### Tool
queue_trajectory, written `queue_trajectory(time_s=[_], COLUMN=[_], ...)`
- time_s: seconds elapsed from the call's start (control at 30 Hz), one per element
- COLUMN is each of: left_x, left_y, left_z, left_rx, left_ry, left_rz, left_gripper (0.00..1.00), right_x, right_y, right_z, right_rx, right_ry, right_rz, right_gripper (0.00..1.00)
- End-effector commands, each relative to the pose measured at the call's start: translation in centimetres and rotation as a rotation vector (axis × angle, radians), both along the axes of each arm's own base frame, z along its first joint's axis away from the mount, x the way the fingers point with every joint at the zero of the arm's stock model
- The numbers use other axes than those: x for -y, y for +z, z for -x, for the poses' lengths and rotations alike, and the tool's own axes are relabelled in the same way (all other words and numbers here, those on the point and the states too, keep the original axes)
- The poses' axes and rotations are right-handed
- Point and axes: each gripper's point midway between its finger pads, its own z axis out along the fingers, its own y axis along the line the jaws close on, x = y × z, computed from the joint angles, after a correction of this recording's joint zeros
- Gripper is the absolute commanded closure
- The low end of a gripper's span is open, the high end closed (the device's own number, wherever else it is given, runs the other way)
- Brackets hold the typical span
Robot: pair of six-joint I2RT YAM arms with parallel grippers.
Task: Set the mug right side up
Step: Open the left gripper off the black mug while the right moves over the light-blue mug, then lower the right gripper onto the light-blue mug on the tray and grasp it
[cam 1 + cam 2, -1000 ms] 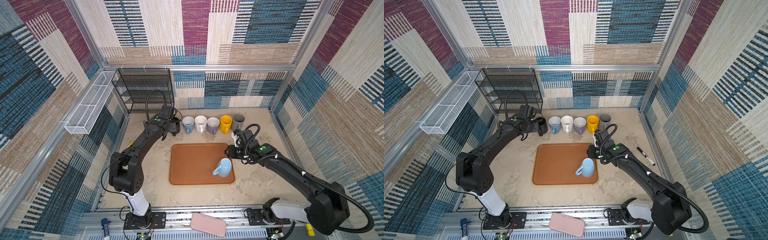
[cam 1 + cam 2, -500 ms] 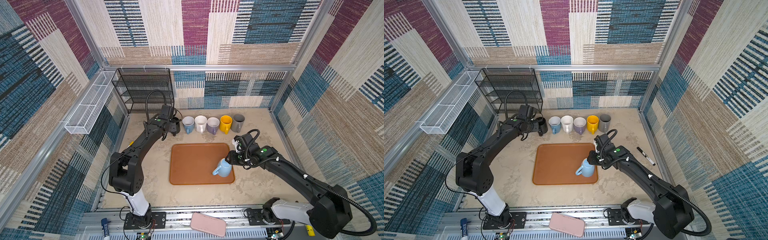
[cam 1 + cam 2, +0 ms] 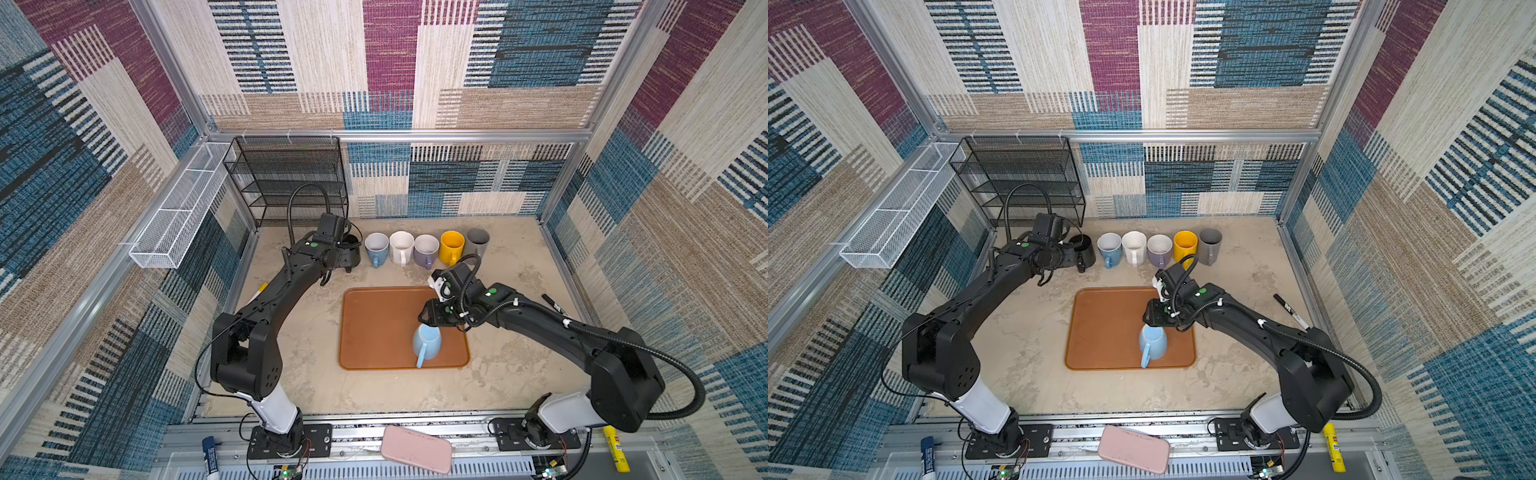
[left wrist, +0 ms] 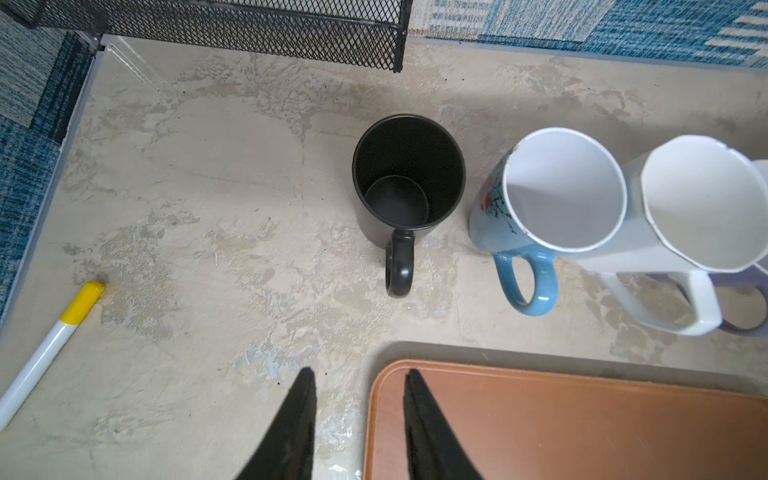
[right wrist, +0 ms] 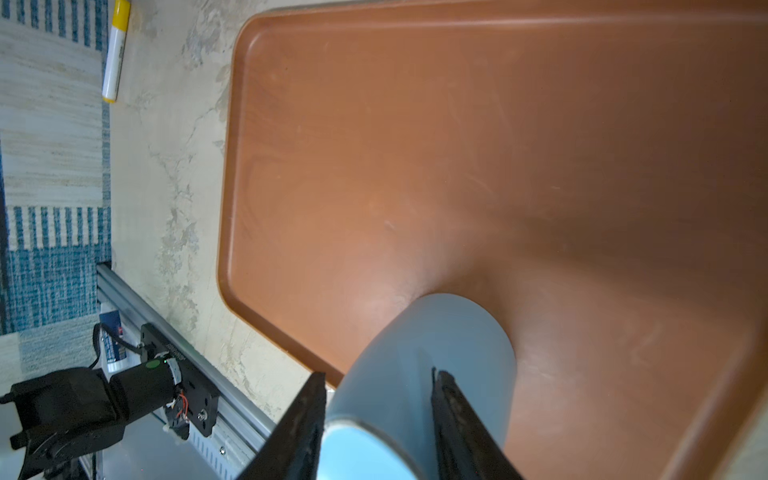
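Note:
The light blue mug (image 3: 427, 344) stands tilted on the brown tray (image 3: 374, 324), its handle (image 3: 420, 360) pointing to the front edge. My right gripper (image 3: 431, 323) is at the mug's upper, back end. In the right wrist view the gripper (image 5: 380, 373) is part open around the mug (image 5: 440, 340), with a finger (image 5: 305, 411) at each side near its raised flat end. The mug's far end rests on the tray (image 5: 415, 145). My left gripper (image 4: 359, 370) hangs open and empty over the tray's back-left corner (image 4: 386, 374), short of an upright black mug (image 4: 407, 178).
Several upright mugs line the back: blue (image 3: 376, 247), white (image 3: 401, 247), lilac (image 3: 426, 250), yellow (image 3: 451, 245), grey (image 3: 477, 240). A black mesh rack (image 3: 291, 183) fills the back-left corner. A black marker (image 3: 555, 303) lies right of the tray, a yellow-capped one (image 4: 50, 345) left.
My right gripper came left from the tray's right edge onto the blue mug. The mug shifted left and its handle swung from the left toward the front. The left arm stayed still.

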Motion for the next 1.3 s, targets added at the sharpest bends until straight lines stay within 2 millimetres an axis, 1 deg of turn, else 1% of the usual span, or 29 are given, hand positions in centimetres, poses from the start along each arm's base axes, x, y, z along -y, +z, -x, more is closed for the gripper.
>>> queue_trajectory(time_s=[0.0, 0.1, 0.2, 0.33, 0.4, 0.5, 0.57, 0.67, 0.8, 1.0, 1.1, 1.27], left_x=[-0.5, -0.6, -0.6, -0.6, -0.5, -0.2, 0.0, 0.1, 0.1, -0.1, -0.1, -0.2], left_y=[0.3, 0.2, 0.4, 0.5, 0.5, 0.4, 0.4, 0.3, 0.3, 0.6, 0.8, 0.6], left_z=[0.1, 0.3, 0.4, 0.3, 0.2, 0.0, -0.1, -0.2, -0.2, 0.0, 0.0, 0.2], left_rx=[0.017, 0.018, 0.023, 0.028, 0.030, 0.029, 0.027, 0.026, 0.026, 0.028, 0.030, 0.023], left_ry=[0.029, 0.033, 0.032, 0.034, 0.035, 0.033, 0.031, 0.031, 0.031, 0.035, 0.036, 0.038], left_rz=[-0.003, -0.002, 0.002, 0.009, 0.015, 0.028, 0.036, 0.044, 0.047, 0.039, 0.038, 0.036], left_gripper=[0.67, 0.67, 0.67, 0.67, 0.67, 0.67, 0.67, 0.67, 0.67, 0.67, 0.67, 0.67], right_x=[-2.3, -2.1, -0.6, 1.3, 1.6, 2.1, 2.1, 1.8, 1.6, 0.0, -0.2, -0.5], right_y=[1.5, 2.2, 1.9, 1.3, 1.1, 1.5, 2.1, 2.4, 1.4, 0.3, -0.5, -1.0], right_z=[-0.9, -1.3, -1.2, 0.5, 1.6, 3.1, 4.0, 5.1, 6.0, 6.8, 6.5, 4.9], right_rx=[0.075, 0.111, 0.128, 0.120, 0.115, 0.122, 0.137, 0.141, 0.116, 0.090, 0.082, 0.126], right_ry=[0.059, 0.074, 0.069, 0.060, 0.074, 0.097, 0.117, 0.138, 0.135, 0.149, 0.151, 0.157], right_rz=[-0.039, -0.002, 0.083, 0.160, 0.177, 0.200, 0.199, 0.199, 0.212, 0.181, 0.205, 0.262], right_gripper=[0.55, 0.55, 0.54, 0.53, 0.53, 0.52, 0.52, 0.51, 0.51, 0.51, 0.51, 0.50])
